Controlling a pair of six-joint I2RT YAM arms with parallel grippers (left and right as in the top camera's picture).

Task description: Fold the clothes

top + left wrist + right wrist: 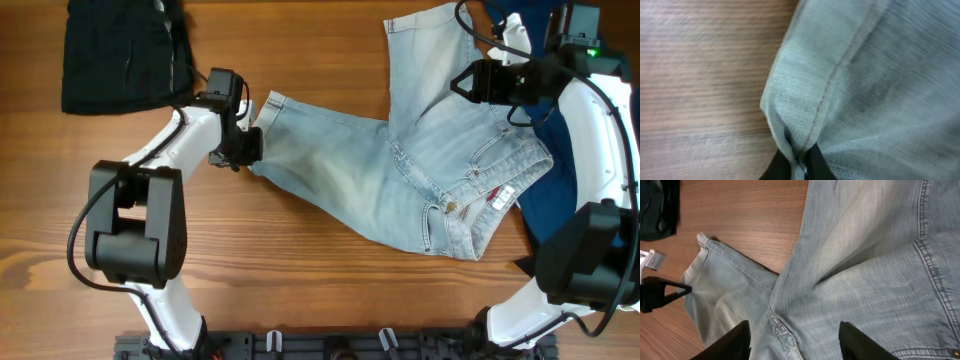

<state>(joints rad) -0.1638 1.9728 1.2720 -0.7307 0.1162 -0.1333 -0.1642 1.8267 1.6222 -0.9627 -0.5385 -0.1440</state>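
Note:
Pale blue denim shorts (420,160) lie spread across the table, waistband with a small tag (500,197) at the right, one leg reaching left, the other toward the back. My left gripper (246,146) is shut on the hem of the left leg; the left wrist view shows the denim fold (830,90) pinched between the black fingers (799,167). My right gripper (470,84) is open and empty, hovering above the seat of the shorts (850,265), its fingers (795,340) wide apart.
A black garment (120,50) lies folded at the back left and also shows in the right wrist view (657,207). A navy garment (555,195) lies under the shorts at the right edge. Bare wooden table (300,280) runs along the front.

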